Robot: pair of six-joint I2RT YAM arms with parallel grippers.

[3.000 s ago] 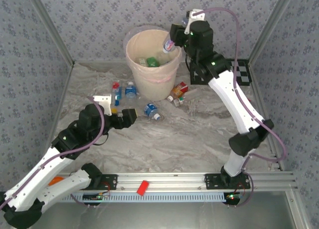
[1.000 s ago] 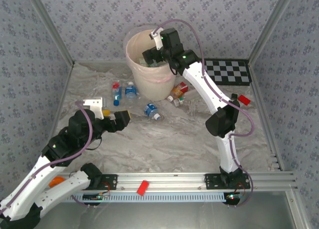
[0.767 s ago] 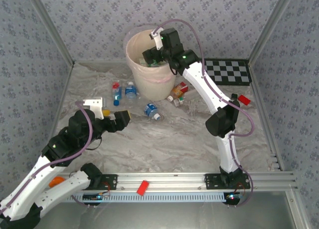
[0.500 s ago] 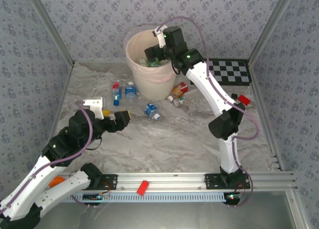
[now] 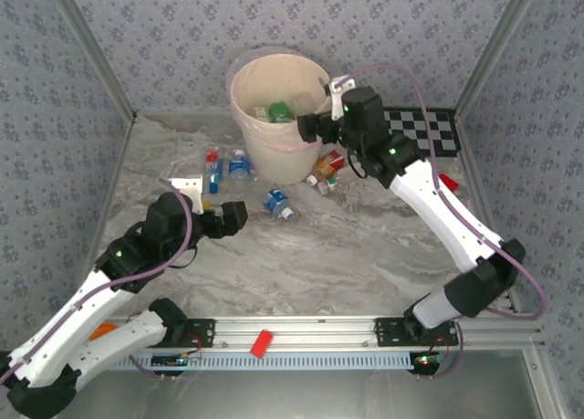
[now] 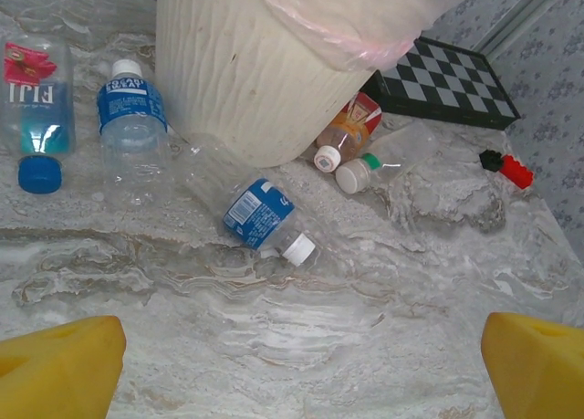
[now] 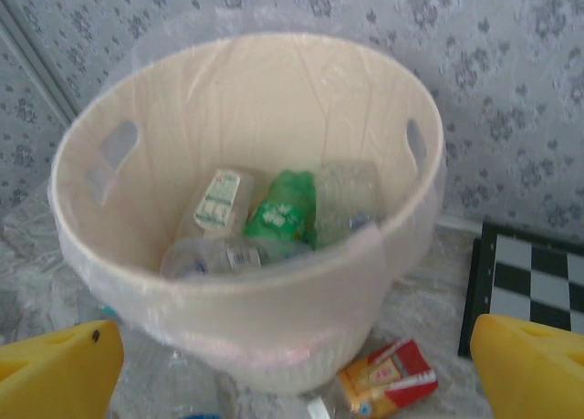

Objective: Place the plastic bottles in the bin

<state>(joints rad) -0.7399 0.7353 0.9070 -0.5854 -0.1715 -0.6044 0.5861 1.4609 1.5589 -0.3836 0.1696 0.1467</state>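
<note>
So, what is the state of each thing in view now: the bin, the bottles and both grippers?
Bin: upright, lined, partly filled.
Green bottle: lying inside the bin.
Blue-labelled bottle: on its side on the table, capped.
Fiji bottle: flat on the table, capped.
Orange-red bottle: on its side beside the bin's base.
Left gripper: open, empty, above the table.
Right gripper: open, empty, beside the bin's rim.

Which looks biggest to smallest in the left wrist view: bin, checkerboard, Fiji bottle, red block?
1. Bin, by far the largest.
2-3. Fiji bottle and checkerboard: about alike. The board lies farther from the camera, so I won't rank them.
4. Red block, the smallest.
</note>
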